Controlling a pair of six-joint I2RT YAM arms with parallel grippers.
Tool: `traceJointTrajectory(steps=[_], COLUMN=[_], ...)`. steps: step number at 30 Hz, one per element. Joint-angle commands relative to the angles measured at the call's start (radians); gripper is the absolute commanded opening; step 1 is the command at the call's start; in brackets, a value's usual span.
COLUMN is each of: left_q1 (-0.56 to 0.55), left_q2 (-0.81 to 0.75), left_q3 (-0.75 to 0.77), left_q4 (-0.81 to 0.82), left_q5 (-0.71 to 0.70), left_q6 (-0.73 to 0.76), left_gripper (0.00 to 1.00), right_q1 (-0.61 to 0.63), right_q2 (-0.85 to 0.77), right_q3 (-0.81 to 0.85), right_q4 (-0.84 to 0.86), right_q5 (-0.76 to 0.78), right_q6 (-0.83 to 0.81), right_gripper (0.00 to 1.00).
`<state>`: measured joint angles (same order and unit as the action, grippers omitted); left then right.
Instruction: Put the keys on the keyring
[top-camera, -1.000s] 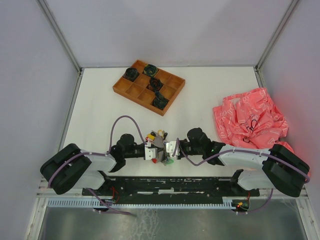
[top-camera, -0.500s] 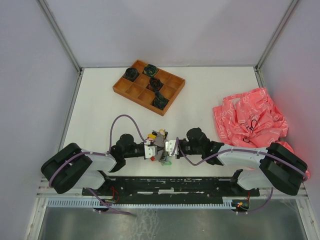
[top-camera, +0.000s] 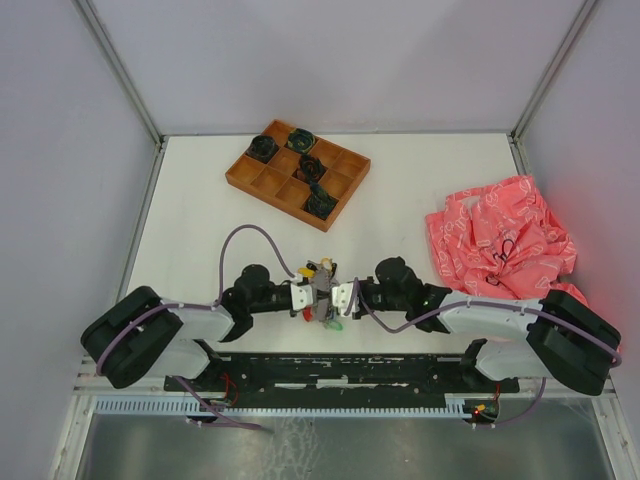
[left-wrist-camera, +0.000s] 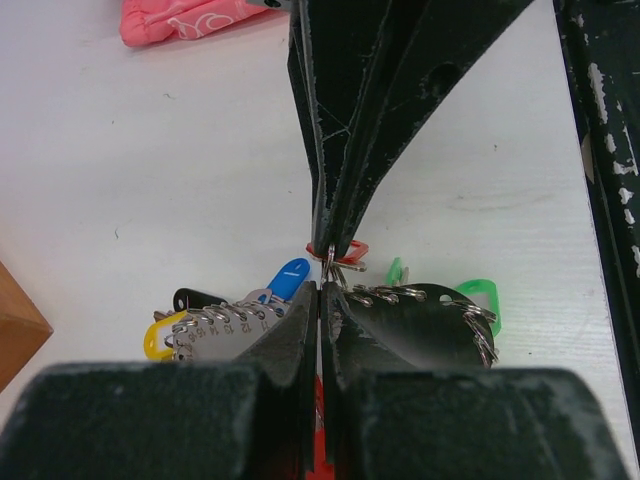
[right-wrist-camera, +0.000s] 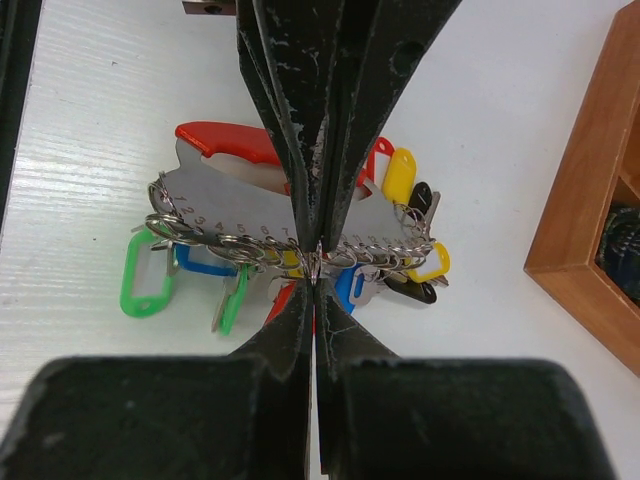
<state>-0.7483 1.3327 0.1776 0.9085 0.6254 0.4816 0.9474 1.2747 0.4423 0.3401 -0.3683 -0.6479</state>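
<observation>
The keyring (right-wrist-camera: 230, 205) is a grey numbered plate with a red curved handle (right-wrist-camera: 225, 140) and a row of small split rings. Several keys hang from it, with green (right-wrist-camera: 143, 280), blue (right-wrist-camera: 205, 265) and yellow (right-wrist-camera: 432, 265) tags. My left gripper (left-wrist-camera: 321, 290) is shut on the plate's edge. My right gripper (right-wrist-camera: 315, 280) meets it tip to tip and is shut on the small ring of a red-tagged key (left-wrist-camera: 350, 250) at the plate's rim. In the top view both grippers (top-camera: 312, 297) (top-camera: 338, 298) join over the bunch (top-camera: 322, 283).
A wooden compartment tray (top-camera: 296, 172) with dark coiled bundles stands at the back of the table. A crumpled pink bag (top-camera: 500, 235) lies at the right. The black base rail (top-camera: 340, 370) runs along the near edge, just in front of the grippers.
Both grippers and the key bunch have shifted slightly together near the front edge. Both grips stay the same.
</observation>
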Motion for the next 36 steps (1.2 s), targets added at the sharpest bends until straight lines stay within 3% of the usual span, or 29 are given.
traceJointTrajectory(steps=[1,16,30,36], left_q1=[-0.004,0.028,0.04,0.04], left_q2=[-0.043,-0.059,-0.047,-0.035], left_q3=[0.052,0.03,-0.068,-0.073], left_q4=[-0.005,0.122,0.384,0.381], left_q5=[-0.038,-0.065,-0.101,-0.102], left_q6=[-0.081,-0.279,-0.434,-0.42], left_gripper=[0.03,0.03,0.03,0.2], right_q1=[0.024,0.06,0.06,0.06], right_q2=[-0.043,-0.002,-0.056,-0.138], right_q3=[0.005,-0.005,0.012,0.059], right_q4=[0.028,0.001,-0.022,-0.129], right_q5=[0.009,0.13,0.208,0.202], right_q6=[-0.044,-0.104,-0.094,-0.126], right_gripper=[0.01,0.01,0.01,0.01])
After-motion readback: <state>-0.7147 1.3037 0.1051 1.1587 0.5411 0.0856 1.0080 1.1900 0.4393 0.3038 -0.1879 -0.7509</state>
